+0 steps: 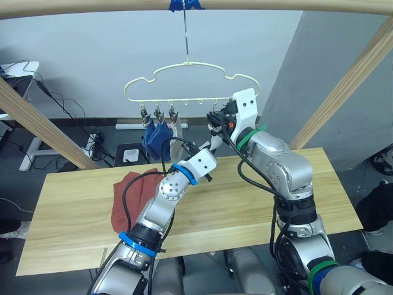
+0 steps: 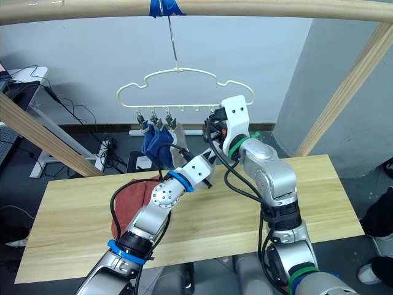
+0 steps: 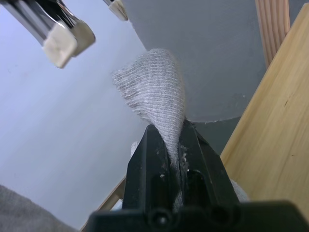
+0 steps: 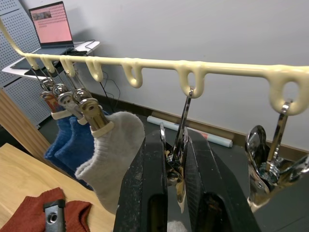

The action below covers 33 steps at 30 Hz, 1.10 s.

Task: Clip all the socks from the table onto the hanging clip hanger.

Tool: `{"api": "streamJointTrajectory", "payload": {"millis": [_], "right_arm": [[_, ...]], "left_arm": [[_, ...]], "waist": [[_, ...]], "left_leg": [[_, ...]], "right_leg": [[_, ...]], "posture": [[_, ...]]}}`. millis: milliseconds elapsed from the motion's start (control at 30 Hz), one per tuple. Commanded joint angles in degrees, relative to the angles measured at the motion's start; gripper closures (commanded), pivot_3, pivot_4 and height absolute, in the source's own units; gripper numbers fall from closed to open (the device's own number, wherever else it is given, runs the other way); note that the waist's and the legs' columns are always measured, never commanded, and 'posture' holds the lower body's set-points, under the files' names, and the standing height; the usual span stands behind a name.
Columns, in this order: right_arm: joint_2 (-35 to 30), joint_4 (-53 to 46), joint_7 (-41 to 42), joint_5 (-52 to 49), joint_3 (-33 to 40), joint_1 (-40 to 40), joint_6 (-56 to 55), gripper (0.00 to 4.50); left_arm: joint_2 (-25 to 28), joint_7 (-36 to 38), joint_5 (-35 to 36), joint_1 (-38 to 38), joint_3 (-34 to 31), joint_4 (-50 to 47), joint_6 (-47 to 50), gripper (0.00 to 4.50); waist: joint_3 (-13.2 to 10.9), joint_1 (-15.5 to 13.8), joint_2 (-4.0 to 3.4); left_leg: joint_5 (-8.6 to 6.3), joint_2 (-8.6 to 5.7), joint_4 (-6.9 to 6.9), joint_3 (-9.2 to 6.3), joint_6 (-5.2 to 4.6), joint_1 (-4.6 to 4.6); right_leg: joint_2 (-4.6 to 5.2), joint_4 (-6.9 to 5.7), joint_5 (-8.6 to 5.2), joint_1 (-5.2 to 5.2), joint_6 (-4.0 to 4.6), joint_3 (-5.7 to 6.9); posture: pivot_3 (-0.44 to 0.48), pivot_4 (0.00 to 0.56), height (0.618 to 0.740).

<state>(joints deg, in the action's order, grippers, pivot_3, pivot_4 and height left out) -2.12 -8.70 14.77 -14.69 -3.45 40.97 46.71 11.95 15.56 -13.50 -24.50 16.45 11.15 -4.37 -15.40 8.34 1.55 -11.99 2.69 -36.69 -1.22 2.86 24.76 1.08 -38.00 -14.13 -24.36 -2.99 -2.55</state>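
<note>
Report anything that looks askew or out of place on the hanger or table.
Nothing stands out. The clip hanger hangs level, with two blue socks and a grey sock clipped; the rust-red socks lie heaped on the table.

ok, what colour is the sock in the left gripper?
Light grey sock, pinched in the left gripper; clearest in the left wrist view.

Laboratory or test workspace. A bare wooden frame [image 1: 344, 86] of pale beams stands over a plain plank table [image 1: 73, 203]; behind it, a blank grey-white wall [image 1: 92, 55]. At the left edge of the head views, loose cables [image 1: 64, 101] and a power strip [image 1: 93, 142] lie on the dark floor beside a desk [image 4: 53, 48] bearing an open laptop [image 4: 50, 26].
</note>
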Motion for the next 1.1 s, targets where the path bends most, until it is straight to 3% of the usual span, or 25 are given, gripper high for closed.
{"api": "streamJointTrajectory", "payload": {"millis": [33, 1067, 1100], "right_arm": [[-0.26, -2.58, 0.08, -0.5, -0.12, -0.23, -0.69, 4.36], [-1.38, -1.86, 0.07, -0.33, -0.7, -0.38, -0.48, 4.36], [-1.26, -2.02, -0.03, -0.5, -0.47, -0.4, -0.48, 4.01]], "left_arm": [[-0.6, -0.56, 0.34, -0.64, -0.93, -2.6, -1.83, 4.5], [-4.64, -1.09, 3.3, -3.11, -4.68, -2.13, -1.58, 4.5], [-4.71, -1.1, 3.38, -3.18, -4.75, -2.08, -1.47, 4.5]], "waist": [[0.0, 0.0, 0.0], [0.0, -0.01, 0.0], [0.0, -0.01, 0.0]], "left_leg": [[0.0, 0.0, 0.0, 0.0, 0.0, 0.0], [0.0, 0.0, 0.01, 0.01, 0.0, 0.01], [0.0, -0.01, 0.01, 0.01, 0.0, 0.01]], "right_leg": [[0.0, 0.0, 0.0, 0.0, 0.0, 0.0], [0.0, 0.02, -0.01, 0.0, -0.03, 0.0], [0.0, 0.02, -0.01, 0.0, -0.03, 0.01]], "posture": [[-0.252, 0.283, 0.74], [-0.245, 0.273, 0.74], [-0.245, 0.273, 0.74]]}}
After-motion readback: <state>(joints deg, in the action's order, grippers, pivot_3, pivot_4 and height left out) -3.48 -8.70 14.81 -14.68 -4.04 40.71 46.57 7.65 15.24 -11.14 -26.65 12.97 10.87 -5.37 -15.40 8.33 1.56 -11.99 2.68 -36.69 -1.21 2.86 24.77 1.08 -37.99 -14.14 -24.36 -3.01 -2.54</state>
